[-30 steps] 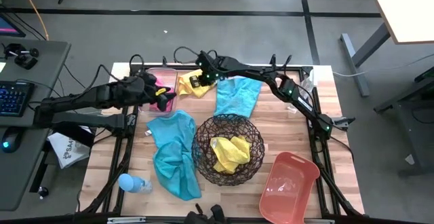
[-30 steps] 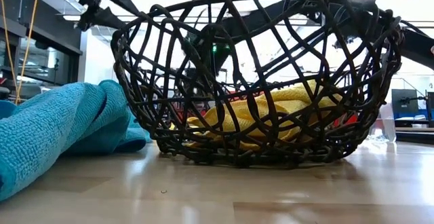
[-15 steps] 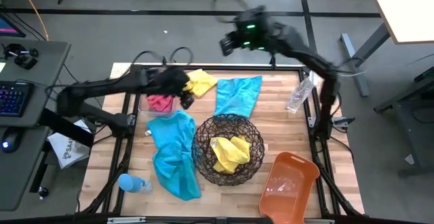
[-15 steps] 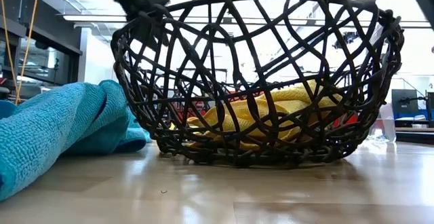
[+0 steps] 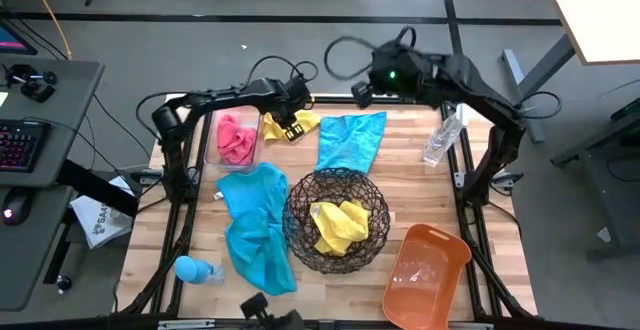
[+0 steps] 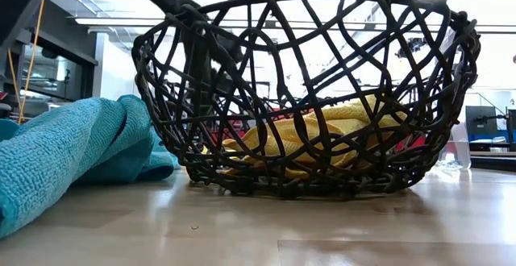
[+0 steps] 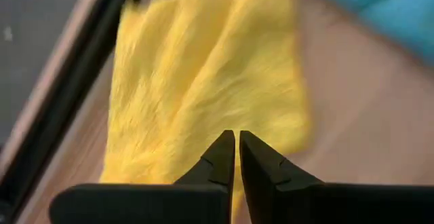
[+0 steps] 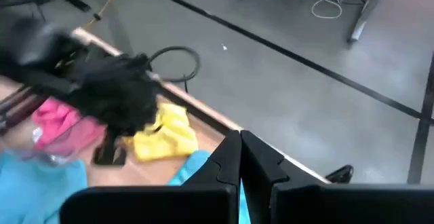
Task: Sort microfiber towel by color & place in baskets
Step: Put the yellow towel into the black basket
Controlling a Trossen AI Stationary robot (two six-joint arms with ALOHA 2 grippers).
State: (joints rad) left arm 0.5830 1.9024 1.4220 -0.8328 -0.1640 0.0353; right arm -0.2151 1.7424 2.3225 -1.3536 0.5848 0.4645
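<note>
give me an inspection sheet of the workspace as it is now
surface: wooden table, bare patches.
job's things: pink towel in clear bin; yellow towel in wire basket; another yellow towel and two teal towels loose; orange tub holds no towel.
clutter: blue bottle, clear bottle.
grippers: left gripper shut over loose yellow towel; right gripper shut, raised past table's far edge.
cables: loops on arms.
surroundings: desk with keyboard.

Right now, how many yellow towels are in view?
2: one yellow towel lies inside the wire basket; the other yellow towel lies on the table's far edge, under the left gripper. More may be hidden.
</note>
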